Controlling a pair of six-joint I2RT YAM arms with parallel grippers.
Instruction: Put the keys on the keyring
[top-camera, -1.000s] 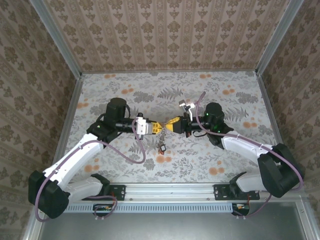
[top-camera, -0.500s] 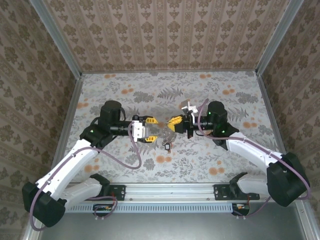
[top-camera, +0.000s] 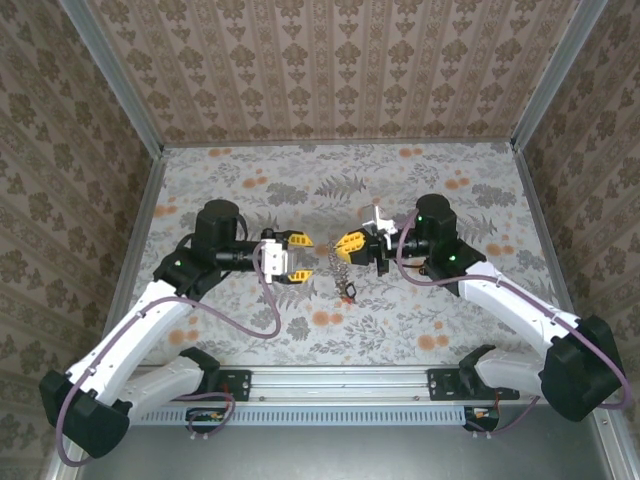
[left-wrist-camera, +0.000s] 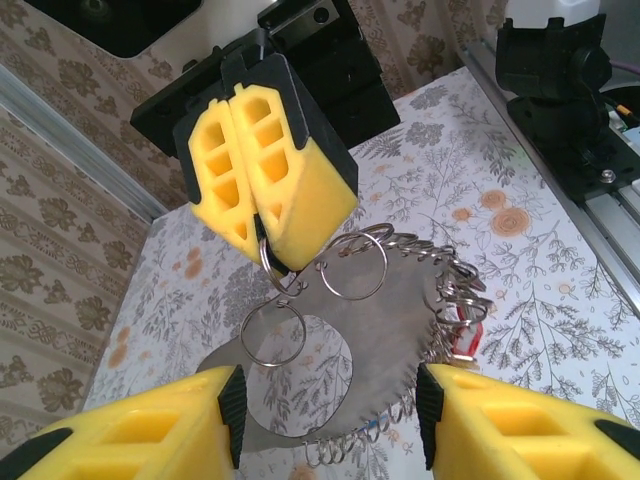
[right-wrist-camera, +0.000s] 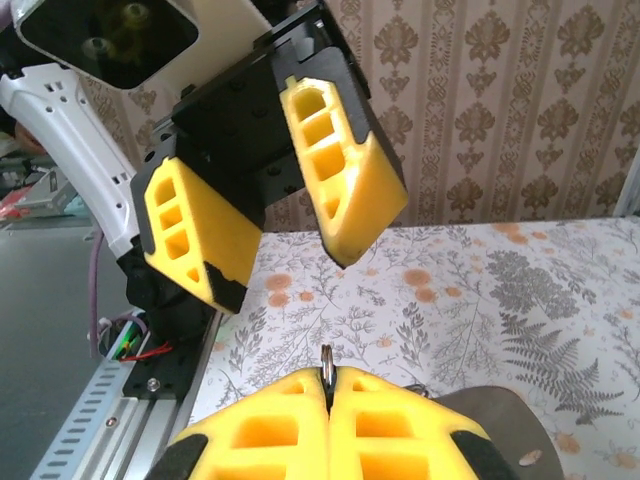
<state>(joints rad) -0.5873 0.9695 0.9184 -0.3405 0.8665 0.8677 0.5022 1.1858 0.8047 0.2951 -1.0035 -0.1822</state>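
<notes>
Top external view has my two arms meeting head-on over the middle of the flowered surface (top-camera: 400, 325), with my left claw (top-camera: 297, 258) and my right claw (top-camera: 346, 244) pointing at each other, near but apart. My left claw is spread, its two yellow fingers parted with a clear gap between them, and nothing sits in that gap. My right claw is pressed together, and the keyring (top-camera: 345, 270) dangles from its tip as a short bunch with a red key head (top-camera: 348, 293) at the lower end. I cannot tell whether that end touches the surface. From my left wrist, my own left claw (left-wrist-camera: 330, 430) shows its fingers (left-wrist-camera: 150, 430) wide at the two bottom corners. Straight ahead, my right claw (left-wrist-camera: 268, 245) has its pads flat on each other, pinching a thin wire ring at the tip. Below it the keyring (left-wrist-camera: 455, 300) hangs as two small split rings side by side and a curved row of tightly packed wire loops. These run along the edge of a grey metal piece (left-wrist-camera: 400, 330) with a round opening. The red key head (left-wrist-camera: 470, 338) peeks out at the right end of the loops. From my right wrist, my right claw (right-wrist-camera: 327, 385) is closed with a sliver of ring wire standing in the seam, and my left claw (right-wrist-camera: 285, 275) faces it, open.
</notes>
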